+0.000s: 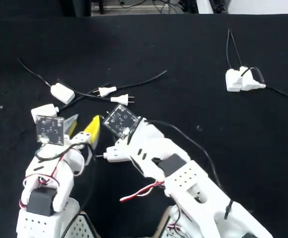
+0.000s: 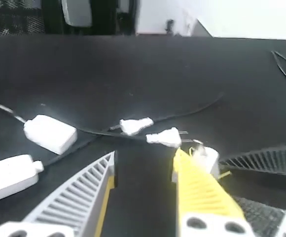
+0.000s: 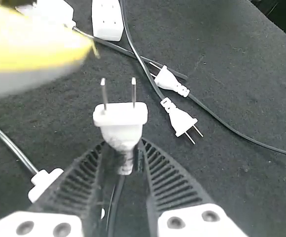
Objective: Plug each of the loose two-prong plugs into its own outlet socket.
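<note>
1. The right end effector (image 3: 122,146) is found clenched on the rear body of a white two-prong plug (image 3: 120,117). Both prongs stand clear ahead of the fingers.
2. The left end effector (image 2: 144,159) is found released, with its grey and yellow fingers spread and nothing between them. It is positioned low over the black counter (image 1: 198,54), just beside the held plug.
3. Two unoccupied outlets, the nearer socket (image 1: 44,110) and the farther socket (image 1: 62,92), are recorded close together on the counter ahead of the left arm. No plug is seen seated in either.
4. The first loose plug (image 1: 107,90) and second loose plug (image 1: 122,99) are noted side by side on their black cords, just beyond both end effectors.
5. A third socket (image 1: 241,79) is noted well apart at the far side of the counter. A plug appears to be already seated in it.
6. Controlling relation: the held plug's long axis is directed across toward the left arm's side.
   - The two open sockets lie beyond the prongs and off their line.
   - The left arm's yellow finger (image 1: 92,129) stands between the held plug and the sockets.
   - The left arm is the nearer to the sockets.
7. Judgement: the plug's axis will need to be swung onto a socket face before insertion. A loose socket is likely to slide unless it is steadied by the free end effector. The slot orientation cannot be determined.
</note>
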You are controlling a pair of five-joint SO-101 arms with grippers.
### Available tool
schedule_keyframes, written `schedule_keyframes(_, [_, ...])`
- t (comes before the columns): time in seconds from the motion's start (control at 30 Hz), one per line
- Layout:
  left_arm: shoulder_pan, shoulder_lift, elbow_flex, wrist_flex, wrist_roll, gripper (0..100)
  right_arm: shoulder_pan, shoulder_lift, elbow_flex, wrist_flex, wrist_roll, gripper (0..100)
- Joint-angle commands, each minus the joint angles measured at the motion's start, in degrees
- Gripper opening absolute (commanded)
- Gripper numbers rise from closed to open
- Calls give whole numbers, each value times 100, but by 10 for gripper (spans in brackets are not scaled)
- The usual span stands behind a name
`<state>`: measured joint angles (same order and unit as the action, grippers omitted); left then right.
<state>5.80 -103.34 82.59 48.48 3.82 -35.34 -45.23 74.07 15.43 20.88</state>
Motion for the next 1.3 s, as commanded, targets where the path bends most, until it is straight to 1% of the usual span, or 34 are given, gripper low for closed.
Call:
schedule_keyframes(0.0, [303, 0, -48, -114, 18, 198, -88, -154, -40, 0, -44, 11])
schedule_keyframes(0.2, [330, 9, -207, -70, 18, 200, -97, -154, -75, 141, -44, 11])
schedule_keyframes(0.37, [330, 9, 92, -343, 0, 202, -440, -154, -48, 185, -18, 11])
schedule_keyframes(0.53, [277, 9, 620, -624, -615, 199, -448, -198, -31, 185, -35, 11])
schedule_keyframes(0.67, [268, 9, 901, -897, -879, 199, -448, -207, -31, 185, -26, 11])
schedule_keyframes(1.27, [259, 9, 945, -879, -870, 198, -466, -215, -31, 202, -53, 11])
